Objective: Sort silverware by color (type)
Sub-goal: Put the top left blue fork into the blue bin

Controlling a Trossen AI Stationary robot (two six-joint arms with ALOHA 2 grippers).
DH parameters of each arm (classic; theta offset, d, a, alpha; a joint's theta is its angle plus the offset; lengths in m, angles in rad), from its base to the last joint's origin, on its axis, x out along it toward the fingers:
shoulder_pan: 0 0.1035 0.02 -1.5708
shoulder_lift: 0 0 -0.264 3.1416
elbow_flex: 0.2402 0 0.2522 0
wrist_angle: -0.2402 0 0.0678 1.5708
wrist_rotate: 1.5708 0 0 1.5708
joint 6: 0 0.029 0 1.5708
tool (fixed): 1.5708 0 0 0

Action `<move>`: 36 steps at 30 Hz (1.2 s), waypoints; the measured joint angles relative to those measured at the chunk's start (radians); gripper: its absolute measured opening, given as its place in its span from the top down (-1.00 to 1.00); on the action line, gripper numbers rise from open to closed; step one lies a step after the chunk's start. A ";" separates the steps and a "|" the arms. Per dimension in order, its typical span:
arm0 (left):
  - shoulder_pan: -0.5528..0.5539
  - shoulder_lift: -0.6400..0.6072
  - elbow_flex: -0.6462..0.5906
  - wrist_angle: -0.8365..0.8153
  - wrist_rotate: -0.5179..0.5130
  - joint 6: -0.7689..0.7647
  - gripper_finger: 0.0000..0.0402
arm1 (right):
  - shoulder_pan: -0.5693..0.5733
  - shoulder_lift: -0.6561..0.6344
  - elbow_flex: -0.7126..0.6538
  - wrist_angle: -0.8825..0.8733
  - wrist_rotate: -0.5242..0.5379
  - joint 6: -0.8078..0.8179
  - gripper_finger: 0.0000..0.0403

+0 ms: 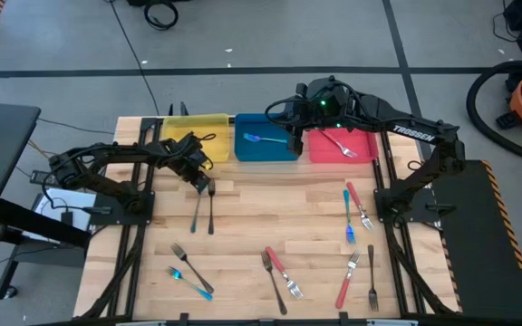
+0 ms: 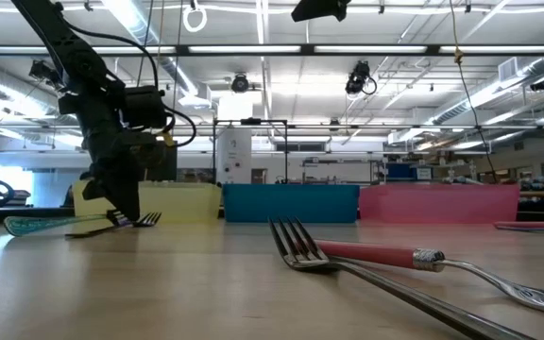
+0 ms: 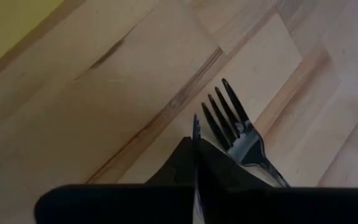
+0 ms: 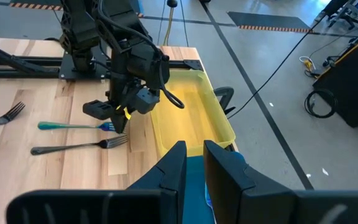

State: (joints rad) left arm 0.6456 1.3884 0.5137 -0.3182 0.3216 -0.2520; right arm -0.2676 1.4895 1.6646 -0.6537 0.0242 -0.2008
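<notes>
Left gripper closed at the tine end of a blue-handled fork, near the yellow bin.

The blue-handled fork [image 4: 73,126] lies on the table [image 1: 243,235] beside a dark fork [image 4: 79,147], just in front of the yellow bin [image 1: 198,127]. The left gripper [image 4: 118,118] has its fingers shut on the fork's tine end. The right gripper [image 1: 294,138] hovers over the blue bin [image 1: 265,149], fingers narrow, nothing visible between them. Other forks lie scattered across the table.
</notes>
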 joint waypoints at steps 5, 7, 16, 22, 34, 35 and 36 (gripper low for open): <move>0.000 0.000 0.000 0.001 0.038 -0.017 0.98 | 0.000 0.000 0.000 -0.001 0.000 0.000 0.68; 0.001 -0.001 0.000 0.003 0.047 -0.027 0.98 | 0.000 0.000 0.000 -0.001 0.000 0.000 0.68; 0.001 -0.001 0.005 -0.003 0.059 -0.077 0.99 | 0.000 0.000 0.000 -0.001 0.000 0.000 0.68; 0.000 -0.028 0.048 -0.010 0.099 -0.088 1.00 | 0.000 0.000 0.000 -0.001 0.000 0.000 0.68; -0.028 -0.158 0.105 -0.057 0.101 -0.144 1.00 | 0.000 0.000 0.000 -0.010 0.000 0.000 0.68; -0.029 -0.165 0.105 -0.042 0.102 -0.158 1.00 | 0.000 0.000 0.000 -0.010 0.000 0.000 0.68; -0.028 -0.168 0.105 -0.021 0.101 -0.166 1.00 | 0.000 0.000 0.000 -0.010 0.000 0.000 0.68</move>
State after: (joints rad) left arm 0.6175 1.2201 0.6189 -0.3395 0.4227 -0.4183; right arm -0.2676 1.4895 1.6646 -0.6641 0.0242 -0.2005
